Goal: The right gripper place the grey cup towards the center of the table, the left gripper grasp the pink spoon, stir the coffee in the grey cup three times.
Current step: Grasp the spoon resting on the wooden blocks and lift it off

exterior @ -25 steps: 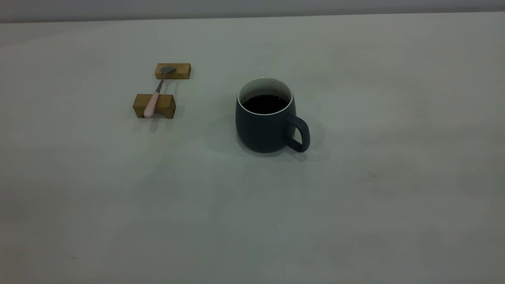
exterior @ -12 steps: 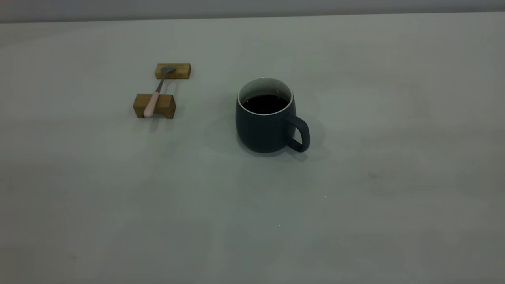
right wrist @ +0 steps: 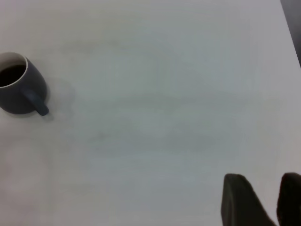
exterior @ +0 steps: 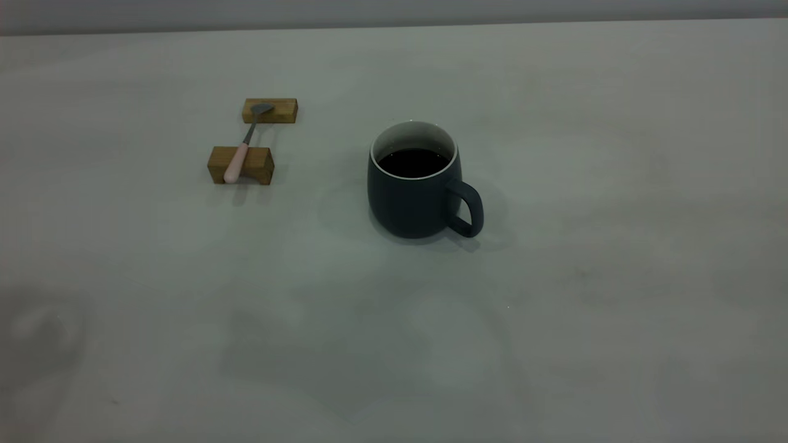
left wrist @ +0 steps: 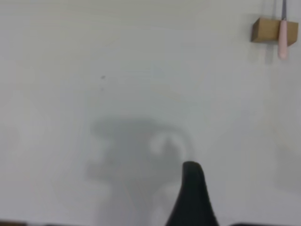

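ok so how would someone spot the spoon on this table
On the pale table, look left of the dark mug to two small wooden blocks. The spoon lies bridged across them. It is the only slim thing there, with a pink handle and a grey metal bowl.

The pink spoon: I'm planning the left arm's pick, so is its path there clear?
Probably yes. The pink spoon lies across two wooden blocks, handle raised, apart from the grey cup, with bare table before the left gripper.
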Available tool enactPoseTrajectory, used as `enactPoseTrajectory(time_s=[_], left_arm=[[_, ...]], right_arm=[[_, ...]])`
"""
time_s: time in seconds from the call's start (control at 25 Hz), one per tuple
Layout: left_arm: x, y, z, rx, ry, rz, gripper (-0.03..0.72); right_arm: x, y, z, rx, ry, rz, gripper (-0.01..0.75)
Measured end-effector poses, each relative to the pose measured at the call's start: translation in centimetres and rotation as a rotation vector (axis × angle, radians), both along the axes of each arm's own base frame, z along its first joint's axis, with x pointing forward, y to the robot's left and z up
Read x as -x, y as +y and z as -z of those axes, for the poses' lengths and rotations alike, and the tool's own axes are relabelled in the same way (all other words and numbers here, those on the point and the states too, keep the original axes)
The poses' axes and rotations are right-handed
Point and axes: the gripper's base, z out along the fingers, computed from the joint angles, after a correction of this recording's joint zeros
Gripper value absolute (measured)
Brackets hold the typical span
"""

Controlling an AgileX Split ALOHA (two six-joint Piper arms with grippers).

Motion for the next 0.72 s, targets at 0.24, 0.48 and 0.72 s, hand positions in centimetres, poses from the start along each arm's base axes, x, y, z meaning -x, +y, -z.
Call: enactPoseTrajectory(time_s=[0.24, 0.48, 0.72], left_arm=[[-7.5, -2.7, 4.0, 0.008, 0.103, 0.080, 0.666], [-12.9, -6.5, 9.4, 0.009, 0.186, 0.151, 0.665], [-16.2, -9.2, 15.0, 0.014, 0.249, 0.171, 0.662]], right_arm=[[0.0, 0.0, 0.0, 0.000, 0.001, 0.000, 0.238], [0.0, 0.0, 0.0, 0.001, 0.001, -0.001, 0.238], [0.0, 0.0, 0.0, -0.004, 0.001, -0.003, 0.238]])
